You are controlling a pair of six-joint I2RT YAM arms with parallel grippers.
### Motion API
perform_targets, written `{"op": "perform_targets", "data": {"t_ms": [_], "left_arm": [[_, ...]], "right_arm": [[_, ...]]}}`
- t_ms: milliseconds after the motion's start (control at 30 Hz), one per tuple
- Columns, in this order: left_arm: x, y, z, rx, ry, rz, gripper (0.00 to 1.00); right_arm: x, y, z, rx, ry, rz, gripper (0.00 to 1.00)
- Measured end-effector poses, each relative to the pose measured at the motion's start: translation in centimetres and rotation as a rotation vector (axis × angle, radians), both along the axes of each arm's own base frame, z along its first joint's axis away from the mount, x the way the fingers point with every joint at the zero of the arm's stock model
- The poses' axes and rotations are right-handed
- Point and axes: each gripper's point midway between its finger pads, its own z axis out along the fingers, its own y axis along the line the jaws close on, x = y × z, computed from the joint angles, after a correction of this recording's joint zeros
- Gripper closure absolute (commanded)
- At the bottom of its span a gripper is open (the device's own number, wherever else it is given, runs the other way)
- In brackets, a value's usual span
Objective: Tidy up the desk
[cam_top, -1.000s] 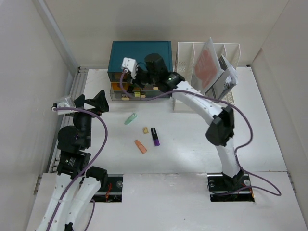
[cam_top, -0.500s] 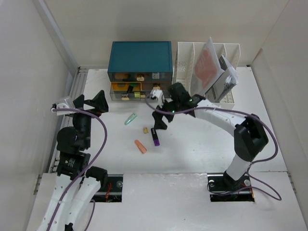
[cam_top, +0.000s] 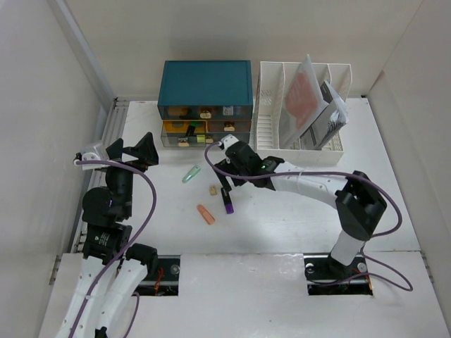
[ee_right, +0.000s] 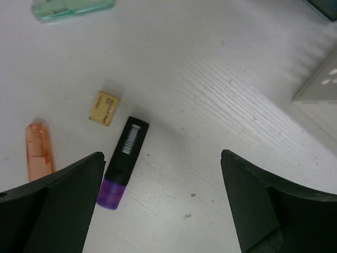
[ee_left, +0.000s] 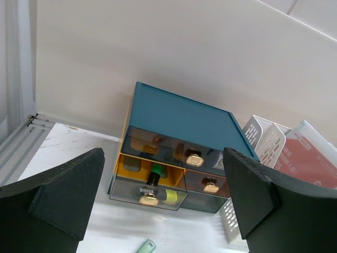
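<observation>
Now the right gripper hangs empty over the white wood-grain tabletop, its matte black fingers spread wide. Near one fingertip a stubby black highlighter with a purple cap lies flat. Just beside it sits a small square yellow eraser, with a smooth orange plastic marker and a translucent green marker farther off. The left gripper, likewise spread and empty, faces the teal drawer box with clear fronts
</observation>
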Motion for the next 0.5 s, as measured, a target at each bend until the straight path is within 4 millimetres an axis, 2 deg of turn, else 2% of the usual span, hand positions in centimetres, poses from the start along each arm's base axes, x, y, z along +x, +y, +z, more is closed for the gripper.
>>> {"op": "perform_targets", "data": {"t_ms": [200, 300, 500], "left_arm": [[-0.1, 0.0, 0.1, -0.001, -0.003, -0.001, 0.06], [-0.1, 0.0, 0.1, -0.001, -0.003, -0.001, 0.06], [-0.1, 0.0, 0.1, -0.001, -0.003, -0.001, 0.06]], "right_arm": [[0.6, -0.3, -3.1, -0.059, 0.039, -0.088, 0.28], [0.2, -0.2, -4.1, -0.076, 0.062, -0.093, 0.31], [-0.7, 0.6, -4.3, -0.067, 0.083, -0.075, 0.34]]}}
